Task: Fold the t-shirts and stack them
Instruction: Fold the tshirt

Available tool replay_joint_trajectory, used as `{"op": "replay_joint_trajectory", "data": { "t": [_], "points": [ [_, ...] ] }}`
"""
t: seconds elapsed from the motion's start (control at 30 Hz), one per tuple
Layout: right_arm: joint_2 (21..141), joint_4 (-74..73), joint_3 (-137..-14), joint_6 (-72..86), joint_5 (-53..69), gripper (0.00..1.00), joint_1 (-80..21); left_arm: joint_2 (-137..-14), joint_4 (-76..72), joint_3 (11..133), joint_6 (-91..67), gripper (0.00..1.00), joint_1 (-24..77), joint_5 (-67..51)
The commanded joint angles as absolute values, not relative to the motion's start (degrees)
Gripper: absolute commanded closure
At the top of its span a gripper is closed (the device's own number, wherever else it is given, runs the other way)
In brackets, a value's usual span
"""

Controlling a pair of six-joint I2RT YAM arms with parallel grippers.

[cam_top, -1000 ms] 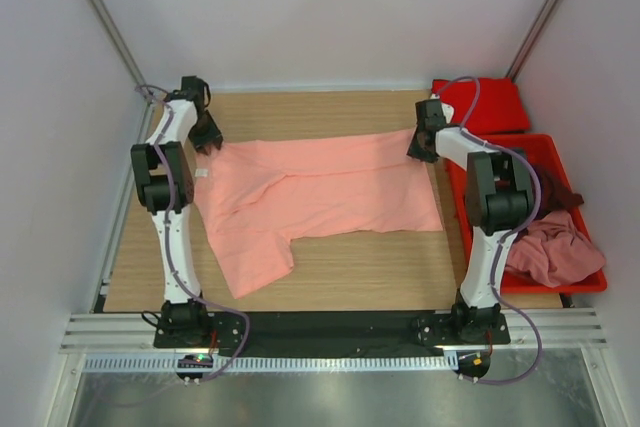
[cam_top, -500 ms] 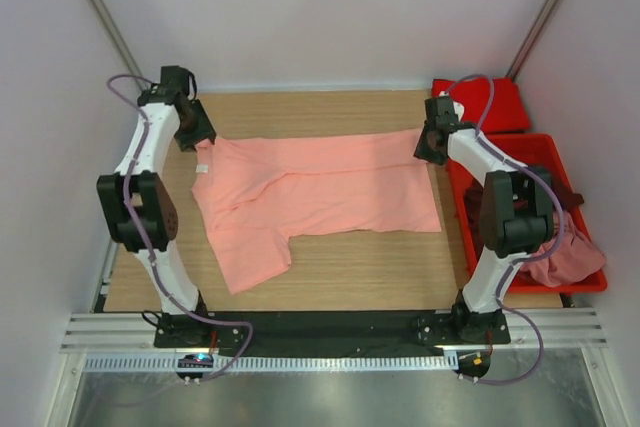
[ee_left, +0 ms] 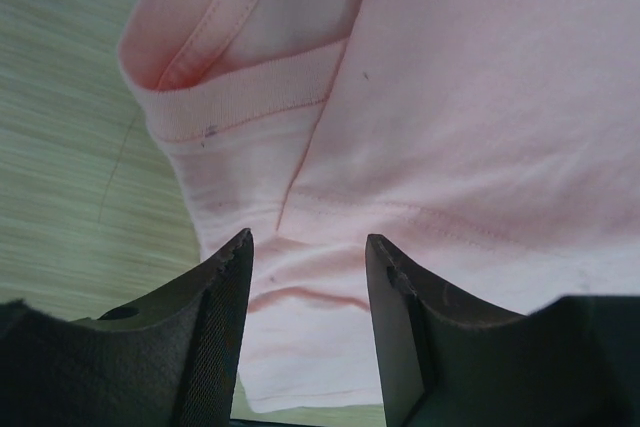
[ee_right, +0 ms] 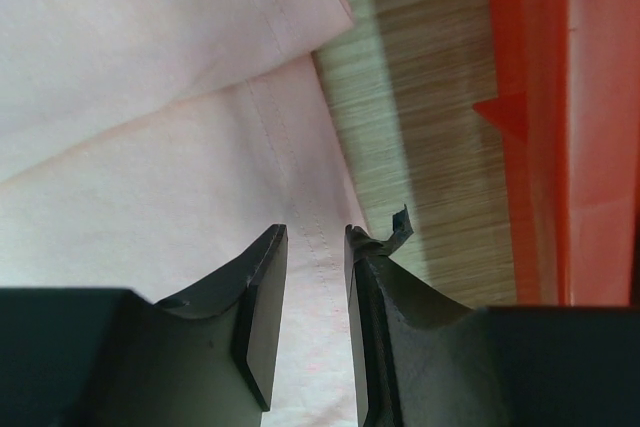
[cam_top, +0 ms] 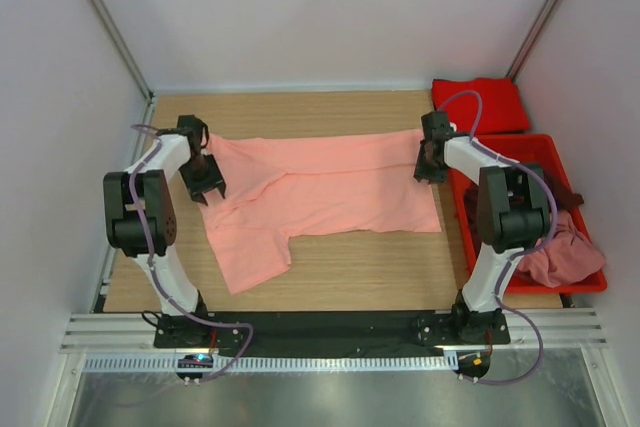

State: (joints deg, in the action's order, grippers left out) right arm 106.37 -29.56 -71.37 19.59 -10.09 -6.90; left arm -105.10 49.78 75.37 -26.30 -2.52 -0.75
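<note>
Currently over salmon-pink t-shirt [cam_top: 320,187], left hand [ee_left: 310,240] half-open, right hand [ee_right: 315,232] narrowly parted, both holding nothing

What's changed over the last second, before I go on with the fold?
The left gripper left the far left corner of the salmon-pink t-shirt, apparently letting go. It swung outward, then came toward the near side and is now open over the shirt's left edge. The right gripper edged slightly nearer along the right edge. The shirt is still spread flat, and the bright red t-shirt and red bin have not moved.
</note>
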Motion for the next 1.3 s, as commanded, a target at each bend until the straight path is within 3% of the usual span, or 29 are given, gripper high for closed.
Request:
{"op": "replay_joint_trajectory", "data": {
  "t": [0.0, 0.27, 0.37, 0.53, 1.27],
  "points": [
    [106.6, -27.7, -70.2, 18.9, -9.3, 0.64, -6.4, -107.1, 47.1, 78.7, -25.1, 0.50, -2.5, -1.0],
    [107.4, -26.2, -69.0, 19.0, -10.3, 0.65, -5.7, -111.4, 47.3, 80.2, -25.0, 0.57, -3.1, -0.4],
    [107.6, -25.8, -68.8, 18.9, -10.5, 0.65, -5.4, -112.3, 47.5, 80.5, -25.0, 0.67, -3.0, -0.4],
    [108.4, -25.6, -68.5, 18.9, -10.8, 0.66, -5.0, -113.5, 49.5, 82.6, -24.9, 1.00, -3.3, 1.7],
    [109.4, -26.1, -68.6, 18.9, -13.8, 0.69, -4.2, -111.0, 54.8, 88.0, -27.1, 1.00, -3.3, 9.3]
  ]
}}
